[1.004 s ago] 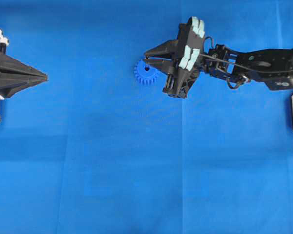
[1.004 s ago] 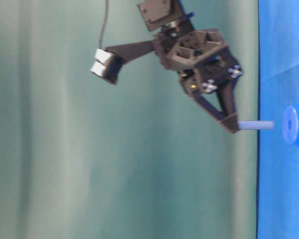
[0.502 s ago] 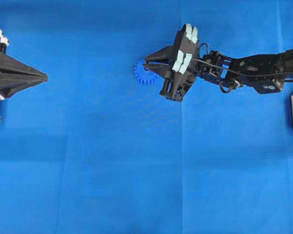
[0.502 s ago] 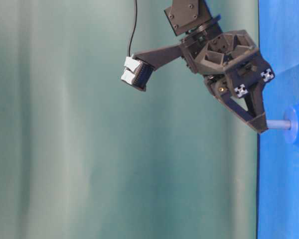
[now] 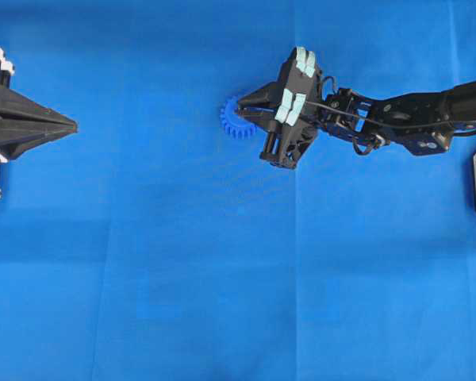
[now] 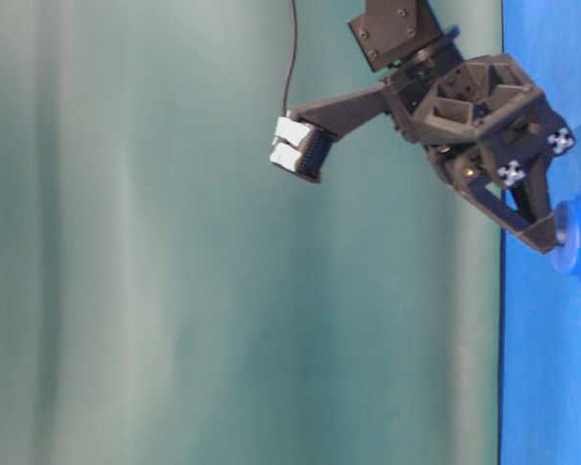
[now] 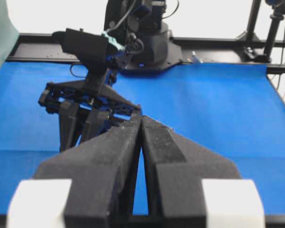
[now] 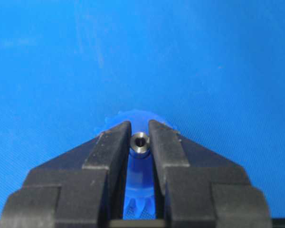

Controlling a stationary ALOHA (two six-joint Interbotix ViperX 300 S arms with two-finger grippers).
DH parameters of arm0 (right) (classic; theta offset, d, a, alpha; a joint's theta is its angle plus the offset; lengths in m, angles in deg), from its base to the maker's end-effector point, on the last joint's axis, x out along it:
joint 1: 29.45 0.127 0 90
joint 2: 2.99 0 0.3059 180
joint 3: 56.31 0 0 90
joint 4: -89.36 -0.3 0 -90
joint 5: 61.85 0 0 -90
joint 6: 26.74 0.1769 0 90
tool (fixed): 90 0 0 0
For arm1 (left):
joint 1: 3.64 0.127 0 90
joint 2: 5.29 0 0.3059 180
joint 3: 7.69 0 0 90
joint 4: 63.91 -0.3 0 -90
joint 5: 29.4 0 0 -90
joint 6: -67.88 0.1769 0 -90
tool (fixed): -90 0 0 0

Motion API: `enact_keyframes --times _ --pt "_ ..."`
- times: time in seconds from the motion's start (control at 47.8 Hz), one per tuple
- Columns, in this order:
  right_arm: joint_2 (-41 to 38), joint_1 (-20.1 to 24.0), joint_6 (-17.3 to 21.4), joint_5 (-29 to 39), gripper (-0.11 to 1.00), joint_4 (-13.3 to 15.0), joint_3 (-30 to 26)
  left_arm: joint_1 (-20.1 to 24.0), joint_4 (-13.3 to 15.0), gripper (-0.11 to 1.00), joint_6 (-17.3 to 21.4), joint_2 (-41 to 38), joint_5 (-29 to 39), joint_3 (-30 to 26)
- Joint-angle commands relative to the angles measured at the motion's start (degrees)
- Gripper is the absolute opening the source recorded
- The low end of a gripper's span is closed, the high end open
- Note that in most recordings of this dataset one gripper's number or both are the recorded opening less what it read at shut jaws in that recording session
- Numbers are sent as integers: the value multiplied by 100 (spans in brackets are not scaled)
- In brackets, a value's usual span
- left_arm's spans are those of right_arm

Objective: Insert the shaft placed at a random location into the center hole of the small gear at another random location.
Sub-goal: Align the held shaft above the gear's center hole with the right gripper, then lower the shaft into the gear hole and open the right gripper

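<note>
Table (image 5: 222,278): covered edge to edge in a blue cloth with faint fold creases; it carries everything else listed. Right arm (image 5: 412,119): black, reaching in from the right edge of the overhead view toward the upper middle of the cloth, a camera with pale blue-green tabs mounted above its wrist. Right hand (image 8: 140,130): tips pointed down at the small gear, its two black fingers (image 8: 111,142) pinching the shaft between them; in the table-level view the fingertips stand just at the gear's hub. Left hand (image 7: 141,121): at the left edge of the overhead view, well apart from the gear, fingers pressed together to a point with nothing between them, hovering over bare cloth. Small gear (image 5: 234,127): blue, toothed, lying flat on the cloth in the upper middle, largely covered by the right hand from above; teeth show on its left side. Shaft (image 8: 139,143): short silvery-grey pin with a shiny round end, upright, gripped at its top and directly over the gear's hub. Center hole: hidden by the shaft and fingers; the shaft appears to be seated in it, though the blurred side view does not settle how deep.
</note>
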Motion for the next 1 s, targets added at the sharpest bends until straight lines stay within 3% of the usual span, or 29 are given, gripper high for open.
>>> enact_keyframes --times 0.0,0.711,0.816,0.983 --pt "35 -9 0 -70 3 -18 -123 -9 -9 0 -9 -26 -26 -44" --pt "-9 0 0 18 4 -18 -141 0 -9 0 -9 -26 -26 -26" --pt "-9 9 0 18 22 -18 -158 -9 -9 0 -9 -26 -9 -26" --pt "0 9 0 35 70 -35 -167 -9 -9 0 -9 -18 -9 -26"
